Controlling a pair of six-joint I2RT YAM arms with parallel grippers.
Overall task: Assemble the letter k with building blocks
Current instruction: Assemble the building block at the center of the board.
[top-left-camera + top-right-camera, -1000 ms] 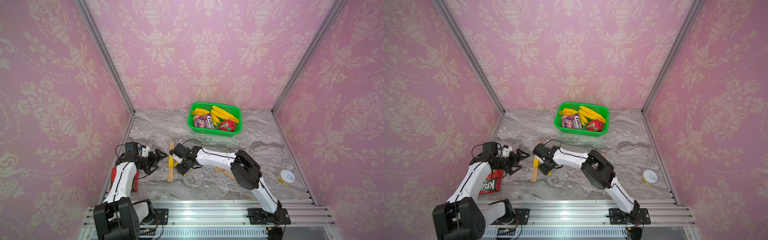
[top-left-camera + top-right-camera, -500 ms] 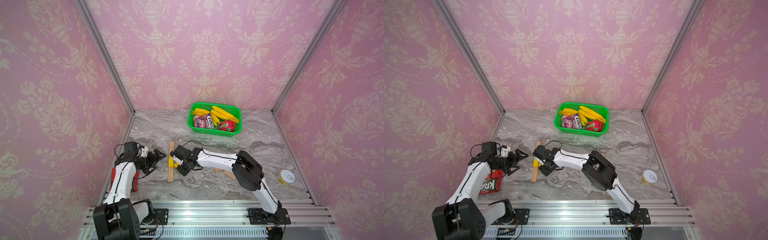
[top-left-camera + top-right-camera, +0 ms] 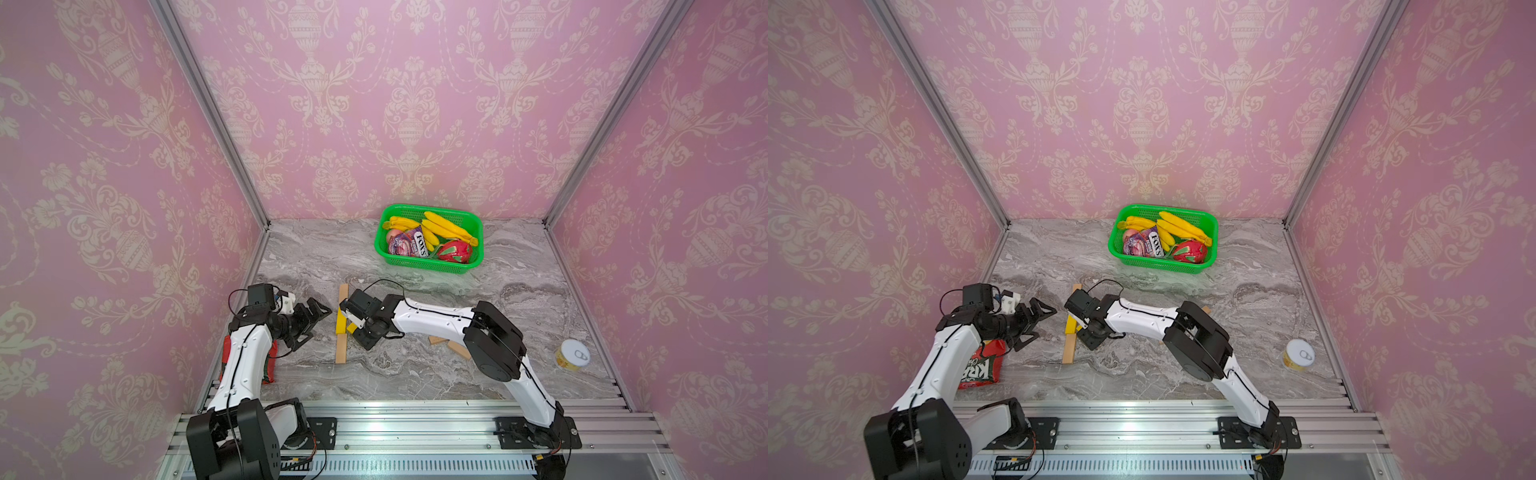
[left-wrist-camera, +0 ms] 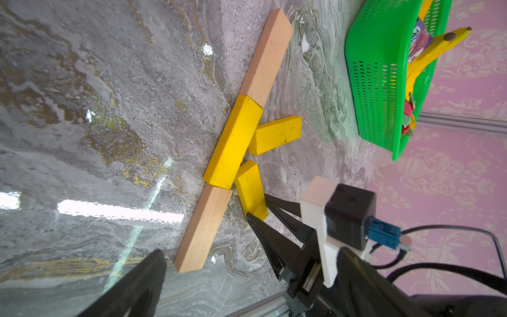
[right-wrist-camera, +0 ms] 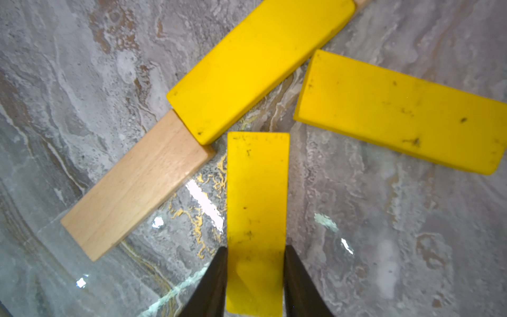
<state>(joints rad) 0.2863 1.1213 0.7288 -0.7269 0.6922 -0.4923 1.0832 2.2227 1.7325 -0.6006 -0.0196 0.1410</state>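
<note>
A straight stem of building blocks lies on the marble: wood (image 4: 267, 55), yellow (image 4: 233, 142), wood (image 4: 204, 227). One yellow block (image 5: 397, 109) slants off the stem's yellow bar. My right gripper (image 5: 256, 255) is shut on another yellow block (image 5: 256, 192). That block lies flat, its far end close to the joint of the stem's yellow and lower wood bars. In both top views the right wrist covers most of these blocks. My left gripper (image 3: 311, 322) hovers open just left of the stem (image 3: 340, 322), holding nothing.
Two loose wood blocks (image 3: 457, 351) lie partly behind the right arm. A green basket (image 3: 428, 266) with bananas and packets stands at the back. A tin can (image 3: 572, 354) sits at the right. A red snack bag (image 3: 982, 365) lies under the left arm.
My right gripper has closed onto the yellow block beside the stem. The left arm has stayed almost still, jaws open.
</note>
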